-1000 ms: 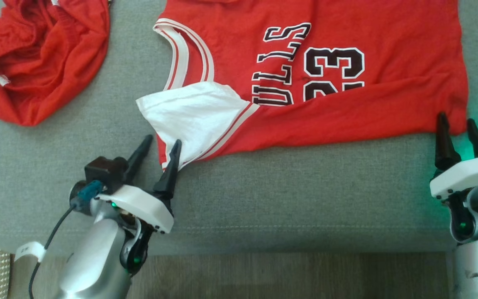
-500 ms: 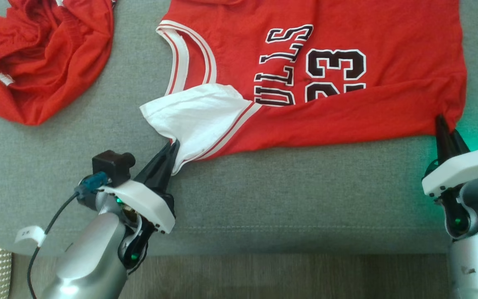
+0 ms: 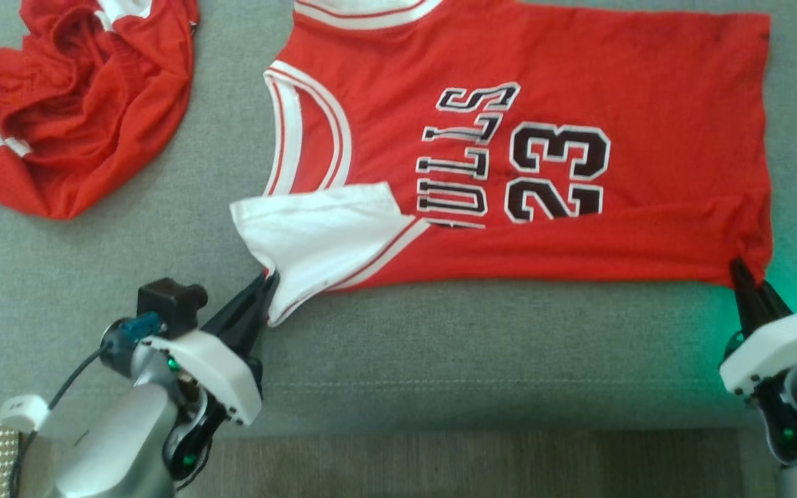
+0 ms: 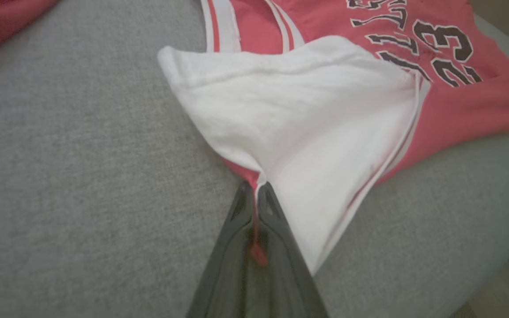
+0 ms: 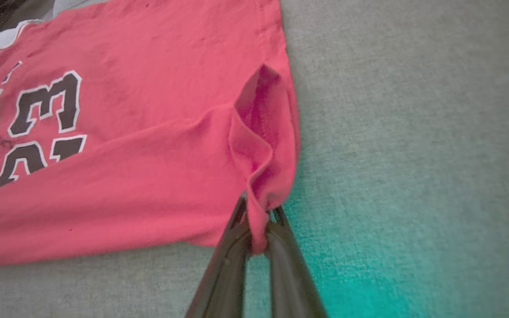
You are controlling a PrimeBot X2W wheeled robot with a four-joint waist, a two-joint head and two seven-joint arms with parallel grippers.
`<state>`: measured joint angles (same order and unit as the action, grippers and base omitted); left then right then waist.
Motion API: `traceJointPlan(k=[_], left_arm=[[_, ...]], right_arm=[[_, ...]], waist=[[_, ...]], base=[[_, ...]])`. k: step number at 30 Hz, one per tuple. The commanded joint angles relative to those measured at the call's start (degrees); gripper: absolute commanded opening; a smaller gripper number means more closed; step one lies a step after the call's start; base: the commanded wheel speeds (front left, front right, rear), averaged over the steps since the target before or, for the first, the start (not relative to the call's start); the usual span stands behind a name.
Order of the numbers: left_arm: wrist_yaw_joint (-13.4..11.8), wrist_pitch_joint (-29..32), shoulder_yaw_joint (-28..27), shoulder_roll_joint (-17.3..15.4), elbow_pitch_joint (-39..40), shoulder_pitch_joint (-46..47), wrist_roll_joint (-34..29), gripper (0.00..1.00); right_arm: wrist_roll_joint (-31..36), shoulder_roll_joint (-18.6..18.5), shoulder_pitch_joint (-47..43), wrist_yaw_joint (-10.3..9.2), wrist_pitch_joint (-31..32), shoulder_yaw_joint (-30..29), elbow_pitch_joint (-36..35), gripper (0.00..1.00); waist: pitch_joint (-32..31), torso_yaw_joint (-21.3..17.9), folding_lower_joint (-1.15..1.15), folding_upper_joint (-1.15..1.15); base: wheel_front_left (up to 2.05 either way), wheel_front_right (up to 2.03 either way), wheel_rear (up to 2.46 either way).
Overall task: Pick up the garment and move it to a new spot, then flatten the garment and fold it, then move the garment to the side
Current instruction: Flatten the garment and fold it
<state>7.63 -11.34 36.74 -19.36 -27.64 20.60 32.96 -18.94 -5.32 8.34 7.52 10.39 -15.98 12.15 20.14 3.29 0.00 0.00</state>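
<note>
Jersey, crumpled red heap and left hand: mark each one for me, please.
jersey (image 3: 647, 104), head view, plain red cloth beside the number 23.
crumpled red heap (image 3: 87, 117), head view, middle of the pile.
left hand (image 3: 266, 283), head view, between its fingertips, shut on the jersey's white-lined corner.

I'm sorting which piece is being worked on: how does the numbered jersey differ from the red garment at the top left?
The numbered jersey lies spread nearly flat; the red garment is a crumpled heap. The jersey shows black lettering and 23; the red garment shows no print. The left gripper and right gripper pinch the jersey's near corners; the red garment lies apart from both. Shared: red cloth with white trim, on the grey fabric surface.
</note>
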Motion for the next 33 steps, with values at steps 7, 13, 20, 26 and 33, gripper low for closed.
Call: traceJointPlan(k=[7, 13, 20, 26, 33], left_arm=[[-0.67, 5.37, -0.72, -5.15, 5.49, -3.44, 1.78, 0.0], [-2.41, 7.79, -1.0, -6.11, 9.52, -4.75, 2.68, 0.0], [-5.18, 6.68, -2.61, -5.56, 11.38, -4.22, 3.06, 1.0], [-6.42, 7.9, -6.08, -9.72, 18.0, -1.39, 3.49, 1.0], [-4.16, 18.19, -8.83, -15.71, 27.06, 16.15, 2.18, 1.0]], right_arm=[[1.45, -1.29, -2.4, -0.03, 1.88, -1.98, -3.94, 0.0], [2.47, -1.43, -2.69, -0.03, 3.25, -2.76, -3.54, 0.0], [5.59, -0.09, -1.47, -0.03, 1.58, -4.19, -5.81, 1.0], [7.4, 0.98, -0.61, -0.03, -0.29, -4.29, -11.07, 1.0], [8.18, 1.87, 0.93, -0.03, 0.64, -1.06, -15.61, 1.0]], waist=[[-0.68, -0.24, 0.0, 0.0], [-0.69, -0.07, 0.0, 0.0], [-0.28, -0.4, 0.0, 0.0], [0.97, -0.94, 0.0, 0.0], [5.37, -1.37, 0.0, 0.0]], base=[[0.0, 0.0, 0.0], [0.0, 0.0, 0.0], [0.0, 0.0, 0.0], [0.0, 0.0, 0.0], [0.0, 0.0, 0.0]])
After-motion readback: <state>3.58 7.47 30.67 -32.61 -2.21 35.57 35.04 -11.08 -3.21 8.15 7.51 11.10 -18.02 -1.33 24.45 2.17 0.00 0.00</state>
